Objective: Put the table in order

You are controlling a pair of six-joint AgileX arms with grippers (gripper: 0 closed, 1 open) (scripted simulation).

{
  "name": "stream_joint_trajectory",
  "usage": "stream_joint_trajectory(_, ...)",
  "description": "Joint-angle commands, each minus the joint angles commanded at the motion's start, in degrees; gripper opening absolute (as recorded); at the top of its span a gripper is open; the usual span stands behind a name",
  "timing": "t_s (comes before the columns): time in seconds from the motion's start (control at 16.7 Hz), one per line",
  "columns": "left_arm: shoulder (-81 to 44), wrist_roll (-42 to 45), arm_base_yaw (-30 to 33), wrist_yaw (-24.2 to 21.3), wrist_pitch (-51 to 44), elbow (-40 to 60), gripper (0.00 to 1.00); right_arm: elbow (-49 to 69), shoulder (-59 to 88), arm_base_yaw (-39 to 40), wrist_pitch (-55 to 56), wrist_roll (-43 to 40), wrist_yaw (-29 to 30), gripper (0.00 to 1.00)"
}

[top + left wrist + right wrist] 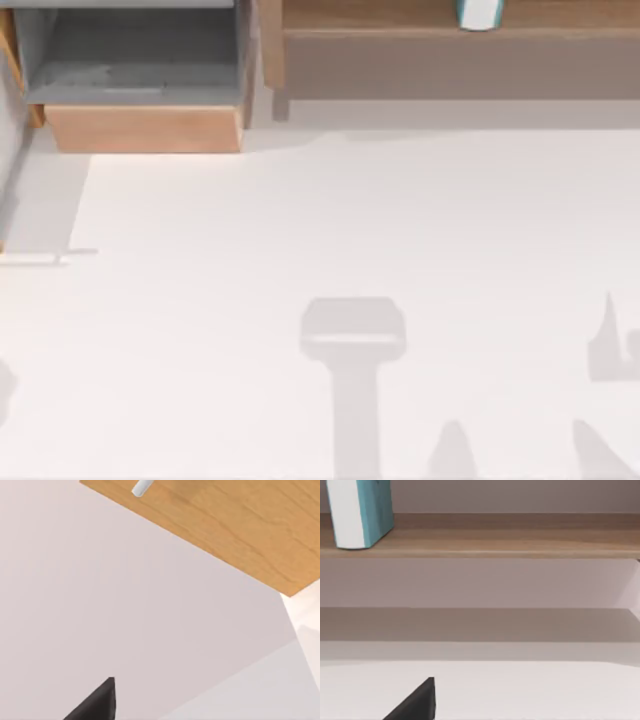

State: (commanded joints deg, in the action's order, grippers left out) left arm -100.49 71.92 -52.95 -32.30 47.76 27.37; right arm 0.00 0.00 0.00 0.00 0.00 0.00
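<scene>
A dark fingertip of the left gripper (97,702) pokes into the left wrist view, with a light-wood panel (225,527) and a small white handle (141,487) beyond it; whether this gripper is spread or pressed together I cannot tell. A like dark fingertip of the right gripper (417,702) enters the right wrist view, and here too I cannot tell its state. It faces the long brown shelf (510,542), on which a teal and white book (360,512) stands upright. Seen from above, the table (330,230) is a very large, flat, smooth, plain white top — it runs outward from the foot of the shelf and takes up most of the view. Only grey shadows lie on it, the widest one along the foot of the shelf, at the far edge. Just beside the shelf's left end sits a light-wood box (145,128) with a grey inside, at the table's far left corner.
</scene>
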Motion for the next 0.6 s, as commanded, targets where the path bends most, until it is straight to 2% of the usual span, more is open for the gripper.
stream_joint_trajectory(0.3,-8.2,12.2,4.9,-5.2,21.4,-2.9,1.00,0.0,0.0,0.0,0.0,0.0,0.0,1.00)
stream_joint_trajectory(0.6,-12.9,18.5,10.0,-9.5,35.9,-2.8,1.00,0.0,0.0,0.0,0.0,0.0,0.0,1.00)
